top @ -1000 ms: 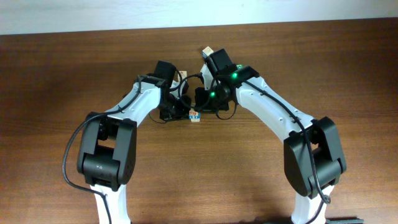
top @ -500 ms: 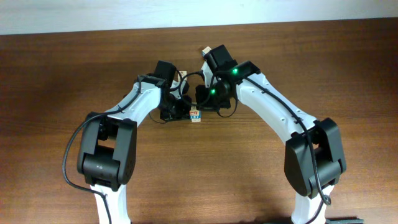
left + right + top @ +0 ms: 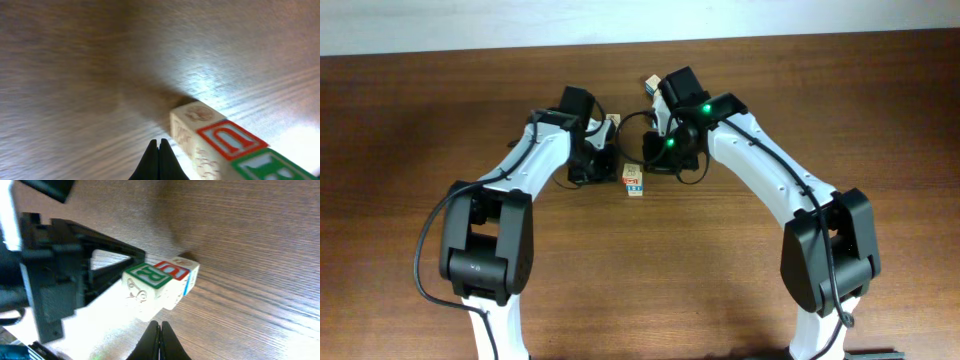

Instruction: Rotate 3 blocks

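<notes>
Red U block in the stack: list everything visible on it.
The red U block is a small pale wooden cube; its side shows a red frame and letter U. It sits in the middle of a stack on the wooden table, flush between a green-sided block and a pale-sided block.

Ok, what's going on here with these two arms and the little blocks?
The left gripper and right gripper flank a short stack of small pale wooden letter cubes on the brown wooden table. Both are shut and hold nothing, tips close beside the stack. The red U cube sits under the green R cube.
</notes>
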Controlling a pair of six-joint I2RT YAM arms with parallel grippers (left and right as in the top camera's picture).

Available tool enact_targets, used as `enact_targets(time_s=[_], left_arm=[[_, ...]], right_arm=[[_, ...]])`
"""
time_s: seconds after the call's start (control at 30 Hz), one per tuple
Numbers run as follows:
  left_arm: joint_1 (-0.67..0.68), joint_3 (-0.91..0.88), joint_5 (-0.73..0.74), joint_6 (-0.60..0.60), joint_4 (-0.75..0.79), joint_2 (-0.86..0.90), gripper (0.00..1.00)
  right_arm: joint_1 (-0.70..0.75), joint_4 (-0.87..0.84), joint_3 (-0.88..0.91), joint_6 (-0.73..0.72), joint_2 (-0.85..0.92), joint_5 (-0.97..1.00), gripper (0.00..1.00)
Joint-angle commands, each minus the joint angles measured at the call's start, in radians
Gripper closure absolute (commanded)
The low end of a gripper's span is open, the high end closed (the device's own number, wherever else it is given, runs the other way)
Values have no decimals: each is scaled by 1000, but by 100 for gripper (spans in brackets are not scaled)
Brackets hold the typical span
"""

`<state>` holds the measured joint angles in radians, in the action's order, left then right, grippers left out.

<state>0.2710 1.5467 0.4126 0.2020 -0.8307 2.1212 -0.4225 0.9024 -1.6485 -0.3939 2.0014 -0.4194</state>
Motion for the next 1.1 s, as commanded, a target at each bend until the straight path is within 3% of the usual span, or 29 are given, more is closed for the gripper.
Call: enact_targets(time_s=[0.0,0.1,0.3,0.43,1.07], left_arm=[[-24,24,-17,-18,-4,3,100],[-33,39,-13,-21,-5,3,100],[-32,63,177,-147,-5,3,100],[-32,63,229,-181,-15,2,100],[-45,63,194,-181,-134,-83,100]], right_arm=[[6,-2,-20,20,-6,39,96],[6,-5,-20,24,-5,57,96],[6,-4,-20,24,-5,82,96],[6,0,-20,24,-5,84,96],[6,10,-20,24,-5,85,96]])
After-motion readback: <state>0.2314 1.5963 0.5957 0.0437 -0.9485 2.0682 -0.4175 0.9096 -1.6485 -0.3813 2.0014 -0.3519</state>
